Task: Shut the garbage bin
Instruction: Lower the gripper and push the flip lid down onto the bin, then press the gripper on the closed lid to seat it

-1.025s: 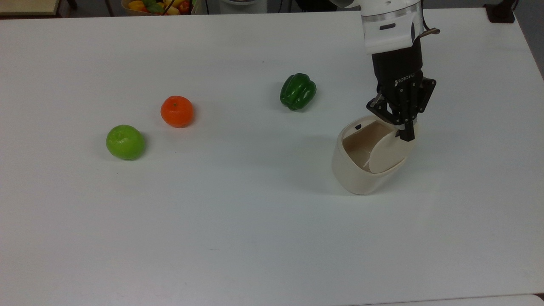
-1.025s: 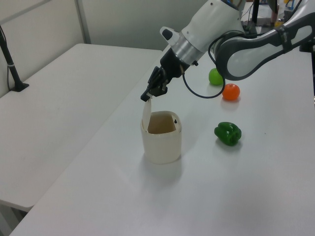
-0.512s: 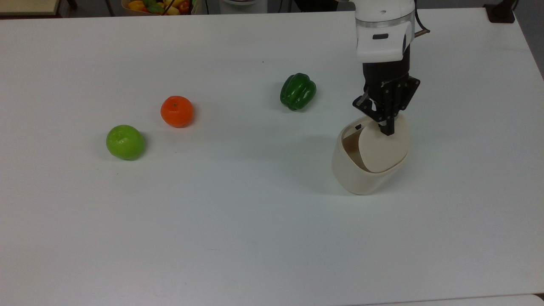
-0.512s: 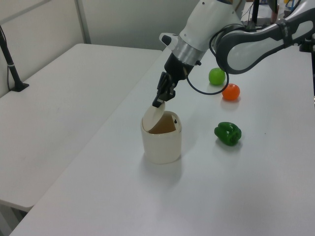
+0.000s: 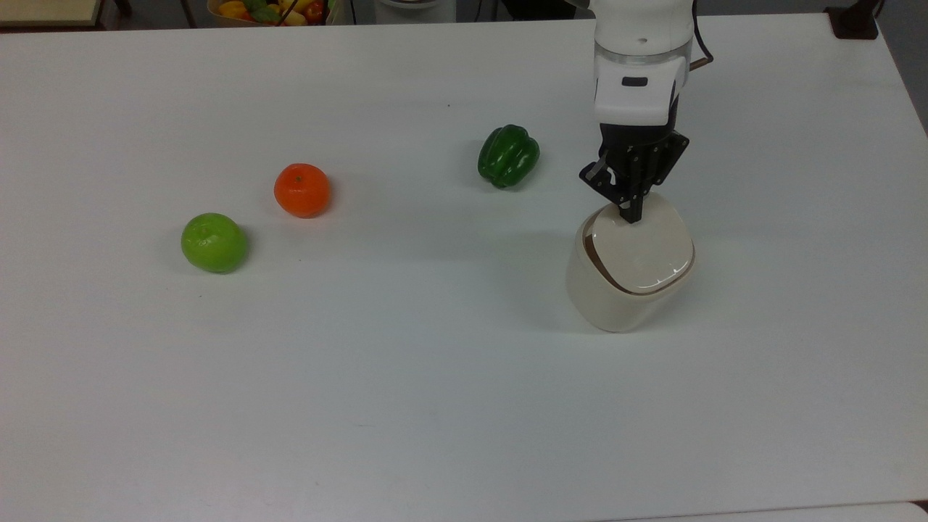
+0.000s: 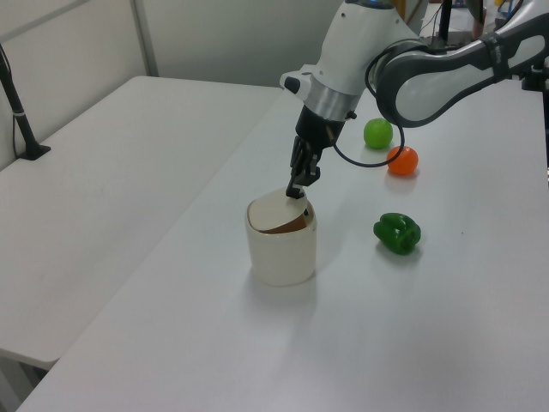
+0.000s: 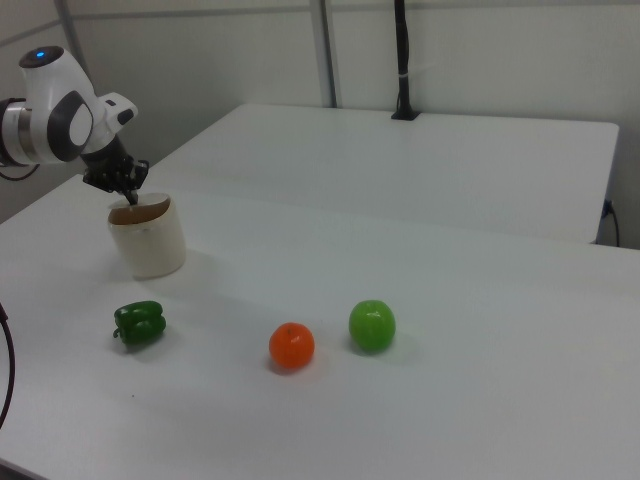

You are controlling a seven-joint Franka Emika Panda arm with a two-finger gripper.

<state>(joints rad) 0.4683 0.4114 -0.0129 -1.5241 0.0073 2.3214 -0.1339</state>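
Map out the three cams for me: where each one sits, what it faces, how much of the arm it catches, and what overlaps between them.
Top view: high above the table, looking down; wrist and gripper touching the lid of the garbage bin.
Left view: raised, off the table's bin end, looking along it; forearm and gripper.
Right view: raised, off the opposite end, fruits nearer; wrist and gripper.
Shared: bin, green pepper, orange and green apple appear in all three.
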